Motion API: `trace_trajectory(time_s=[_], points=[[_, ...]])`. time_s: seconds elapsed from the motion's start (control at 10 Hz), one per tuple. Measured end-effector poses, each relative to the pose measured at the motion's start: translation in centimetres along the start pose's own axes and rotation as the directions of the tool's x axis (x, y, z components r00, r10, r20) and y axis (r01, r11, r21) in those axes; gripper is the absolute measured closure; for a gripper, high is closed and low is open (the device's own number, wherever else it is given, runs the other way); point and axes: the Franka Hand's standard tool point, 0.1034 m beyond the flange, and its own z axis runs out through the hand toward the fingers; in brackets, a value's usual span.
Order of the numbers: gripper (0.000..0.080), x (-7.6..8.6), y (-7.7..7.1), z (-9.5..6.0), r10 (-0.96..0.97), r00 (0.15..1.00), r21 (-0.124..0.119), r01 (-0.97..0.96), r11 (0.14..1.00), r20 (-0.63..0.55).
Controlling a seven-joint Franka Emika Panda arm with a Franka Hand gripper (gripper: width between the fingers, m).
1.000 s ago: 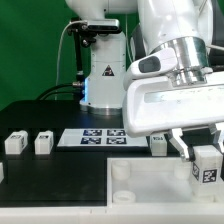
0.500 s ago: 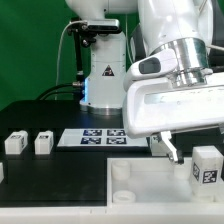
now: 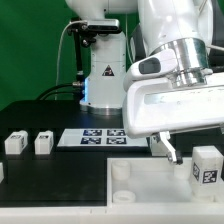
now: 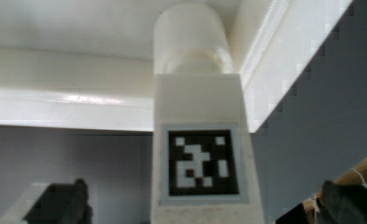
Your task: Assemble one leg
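The leg [image 3: 207, 165], a small white block with a black-and-white marker, lies at the white tray's [image 3: 90, 185] corner on the exterior view's right. My gripper [image 3: 190, 146] hangs just above and beside it, with one dark finger [image 3: 173, 150] showing clear of the block. In the wrist view the leg [image 4: 201, 150] lies between my two fingers [image 4: 59, 203], which stand well apart from its sides. My gripper [image 4: 206, 207] is open and holds nothing. The tray's rim [image 4: 91, 100] runs behind the leg.
Two more white legs [image 3: 15, 143] [image 3: 43, 143] lie on the black table at the exterior view's left, and another [image 3: 158, 144] behind the tray. The marker board [image 3: 95, 137] lies in the middle. A robot base [image 3: 100, 70] stands behind.
A second ago my fingers flanked the leg. They have since opened wider, leaving it lying. Nothing has moved in the last half second.
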Motion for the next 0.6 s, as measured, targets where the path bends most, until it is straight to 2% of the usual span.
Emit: trace_trajectory(time_s=[0.2,0.3,0.5,0.6], points=[[0.0150,0.6,0.1,-0.4,0.000,1.000,0.002,0.000,1.000,0.022],[0.0150,1.6,0.3,-1.0,-0.002,0.999,0.004,0.002,1.000,0.039],[0.0150,2.8,0.6,-0.9,0.000,0.998,0.007,-0.001,1.000,0.065],[0.0150,2.3,0.3,-0.6,0.001,0.991,0.020,-0.004,1.000,0.130]])
